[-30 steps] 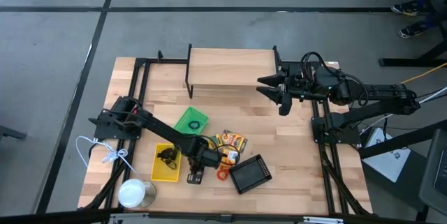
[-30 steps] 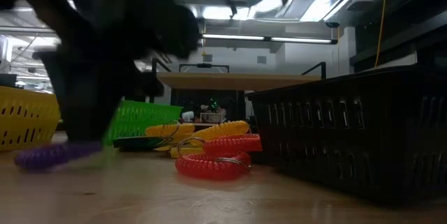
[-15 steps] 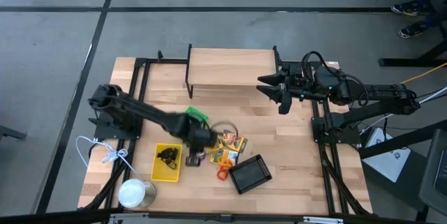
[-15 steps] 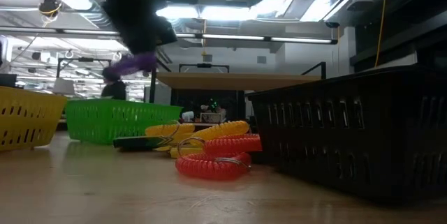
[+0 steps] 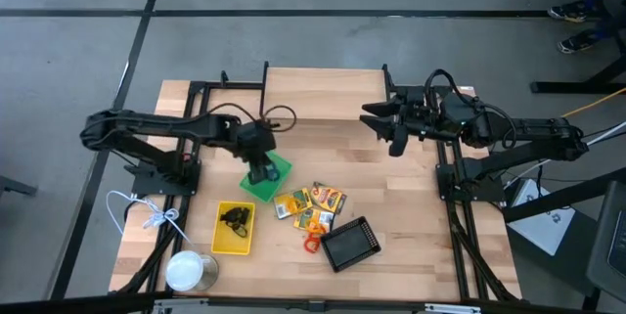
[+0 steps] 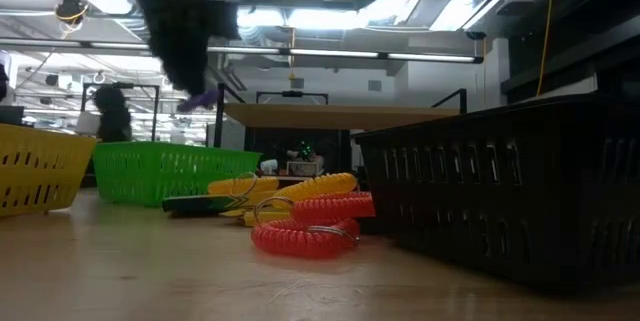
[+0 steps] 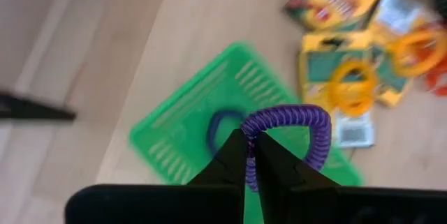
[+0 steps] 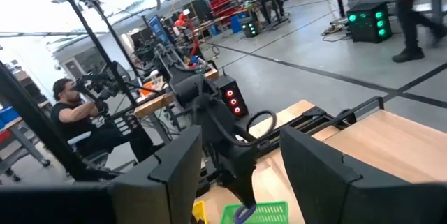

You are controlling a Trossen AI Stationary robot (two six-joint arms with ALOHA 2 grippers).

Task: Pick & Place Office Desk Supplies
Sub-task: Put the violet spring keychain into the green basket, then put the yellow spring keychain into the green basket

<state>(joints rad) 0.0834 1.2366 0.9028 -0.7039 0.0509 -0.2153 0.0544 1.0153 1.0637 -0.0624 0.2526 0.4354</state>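
Left claw pinching purple loop, seemingly above green tray

Overhead looking down, table-level looking across, both sharing green tray

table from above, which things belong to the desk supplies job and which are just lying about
Job:
- purple loop, held by left end effector over green tray
- yellow tray with black clips
- black mesh tray
- printed boxes
- orange loop

Lying about:
- white can
- white cord
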